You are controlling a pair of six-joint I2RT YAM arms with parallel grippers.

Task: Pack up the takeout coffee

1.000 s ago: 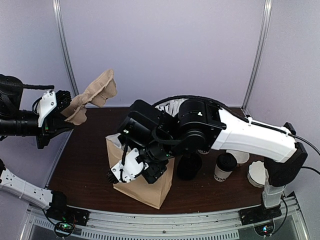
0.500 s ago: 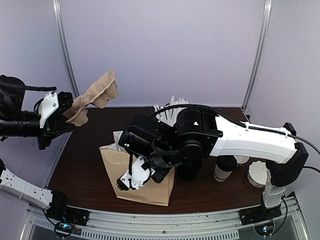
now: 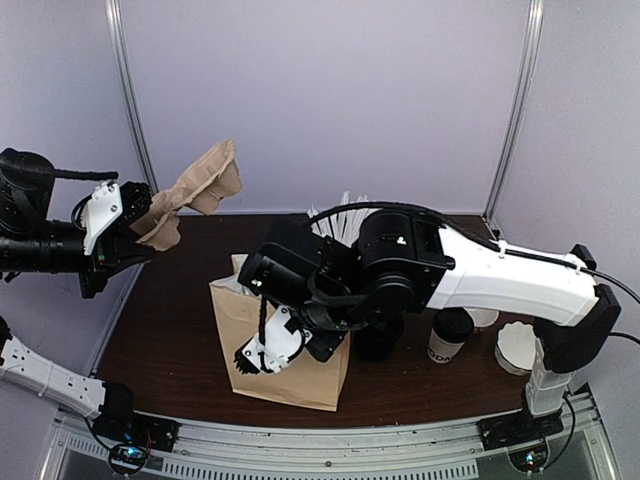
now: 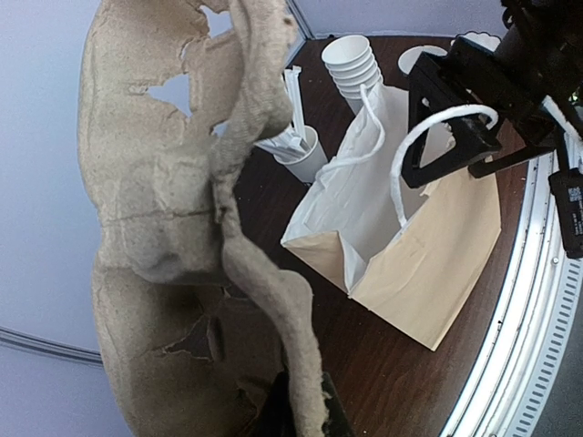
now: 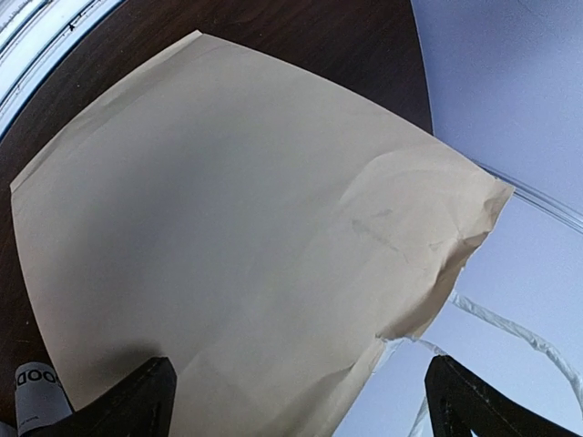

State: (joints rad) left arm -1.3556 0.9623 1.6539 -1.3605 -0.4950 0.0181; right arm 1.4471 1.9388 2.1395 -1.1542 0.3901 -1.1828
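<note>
The right gripper (image 3: 262, 352) hangs close to the near face of a brown paper bag (image 3: 310, 385), fingers spread wide, holding nothing. The bag stands open at the middle of the table (image 3: 170, 330). At the far left, the left gripper (image 3: 135, 228) is raised, clamped on a crumpled pulp cup carrier (image 3: 200, 185). The takeout coffee (image 3: 449, 336) stands upright right of the bag, apart from it. It probably has thin, crushable paper walls and a lid that could pop off. A gentle hold around the body, below the lid, kept level, seems safest.
</note>
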